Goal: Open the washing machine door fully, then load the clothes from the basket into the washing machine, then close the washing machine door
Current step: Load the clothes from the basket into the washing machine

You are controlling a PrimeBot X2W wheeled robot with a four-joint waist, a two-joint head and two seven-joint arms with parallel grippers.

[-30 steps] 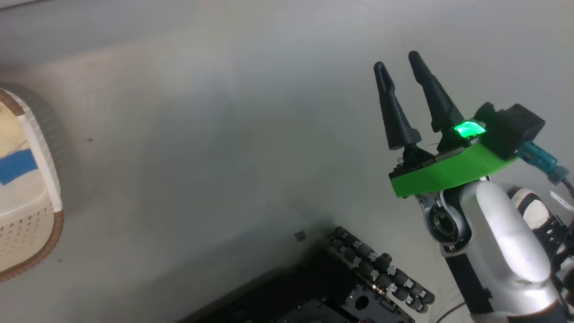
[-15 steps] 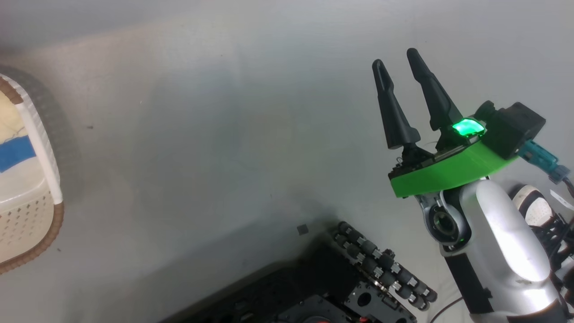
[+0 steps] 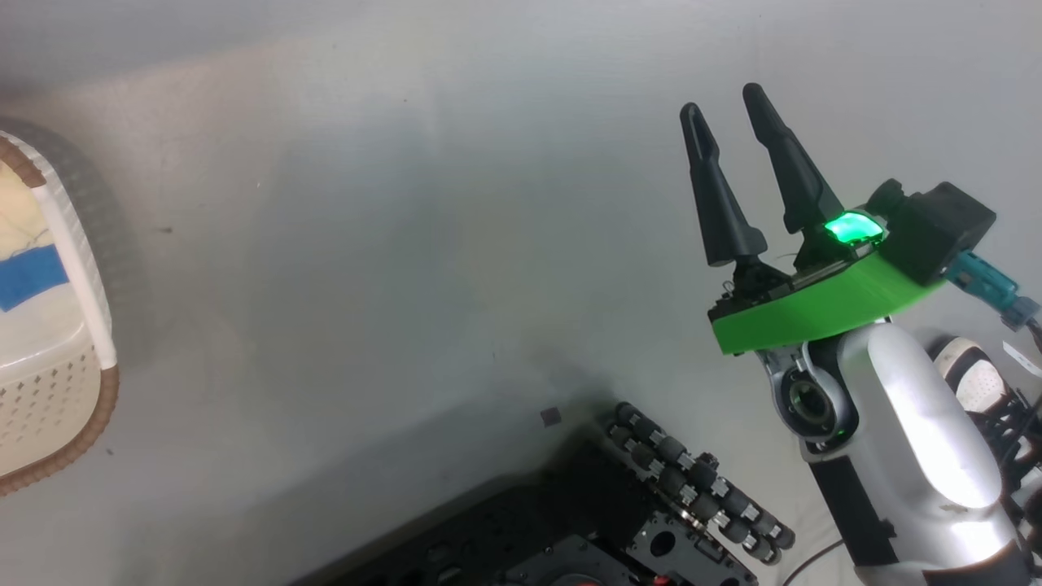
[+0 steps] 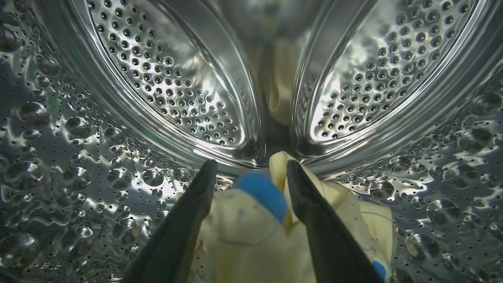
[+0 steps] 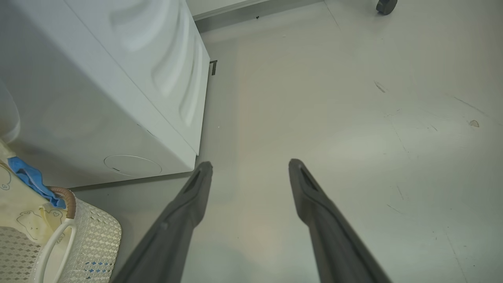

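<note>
Two long dark fingers of the left gripper (image 4: 251, 168) rise from the bottom of the left wrist view, spread well apart inside the perforated steel drum (image 4: 169, 78) of the big white box-shaped washing machine (image 5: 98, 98). Between them lies a bundle of the clothes (image 4: 239, 228), soft pale yellow fabric with thin blue lines and a bright blue patch (image 4: 264, 192). The bundle rests on the drum's dimpled wall and its folds reach the inner face of each finger. The jaws stand open, not clamped on it. One fold of the fabric rises just beyond the right-hand fingertip, toward the back of the drum.

The right gripper (image 3: 723, 99) hangs over the pale grey floor (image 3: 407, 244) in the head view, jaws open with nothing between them; a bright green plate (image 3: 814, 309) sits at its wrist. In the right wrist view this gripper (image 5: 249, 164) points at the floor beside the machine's white side panel. The small cream-white perforated plastic basket (image 5: 94, 236) with a brown woven-look rim stands near the front of the machine, apart from the right gripper's fingers, and more of the yellow-and-blue clothes (image 5: 15, 212) lie in it. The head view shows the basket (image 3: 49, 391) at its left edge, well apart from the right gripper.
</note>
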